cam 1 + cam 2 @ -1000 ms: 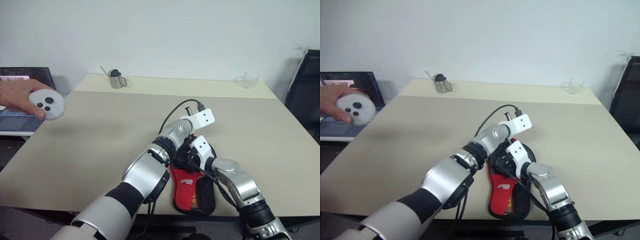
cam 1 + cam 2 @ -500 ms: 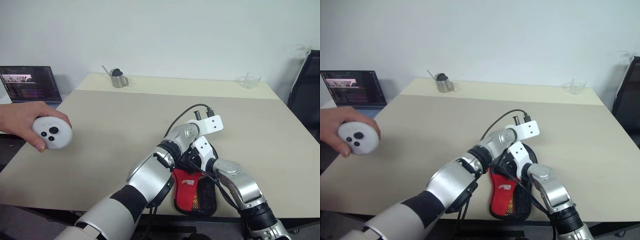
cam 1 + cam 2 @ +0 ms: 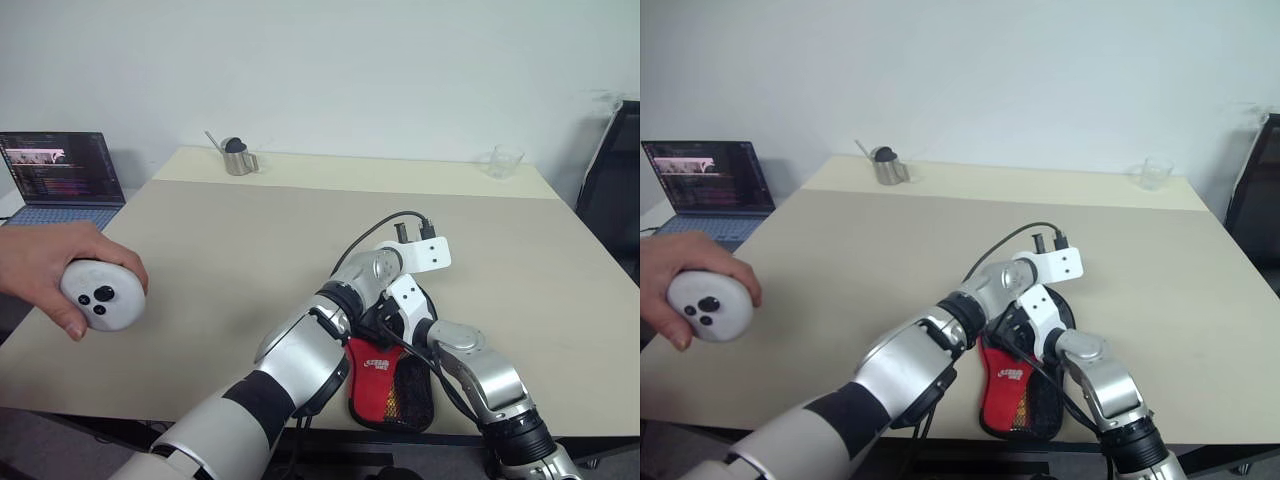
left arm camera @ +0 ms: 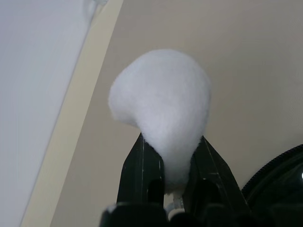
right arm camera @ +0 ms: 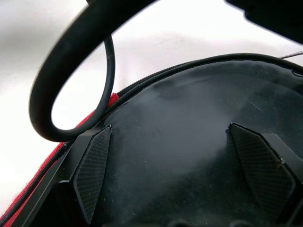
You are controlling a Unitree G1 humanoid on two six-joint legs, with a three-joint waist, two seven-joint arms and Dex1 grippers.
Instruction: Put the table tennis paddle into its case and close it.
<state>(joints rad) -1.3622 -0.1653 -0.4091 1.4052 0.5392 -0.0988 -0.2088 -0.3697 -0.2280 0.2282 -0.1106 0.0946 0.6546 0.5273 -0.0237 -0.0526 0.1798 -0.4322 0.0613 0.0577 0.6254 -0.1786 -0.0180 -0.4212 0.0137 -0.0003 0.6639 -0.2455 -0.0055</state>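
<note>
The case [image 3: 378,372], black with a red panel and a mesh pocket, lies at the table's front edge, and both my hands crowd over its round end. My left gripper [image 4: 173,146] is shut on a white lump [image 4: 163,101] just beside the case's zip rim [image 4: 279,172]. I cannot tell what the lump is. My right gripper [image 5: 169,126] stands wide open over the case's round black face [image 5: 180,113], one pad [image 5: 92,175] on each side of it. The table tennis paddle is hidden.
At the left a person's hand holds a round white controller [image 3: 100,295] over the table. Behind it is a laptop [image 3: 60,170]. A metal cup [image 3: 236,160] and a clear glass [image 3: 500,160] stand at the far edge, a black chair [image 3: 615,180] at the right. A black cable [image 5: 71,94] loops above the case.
The person's hand with the controller has come down and nearer. My left hand has shifted a little to the right over the case. The right hand has kept still.
</note>
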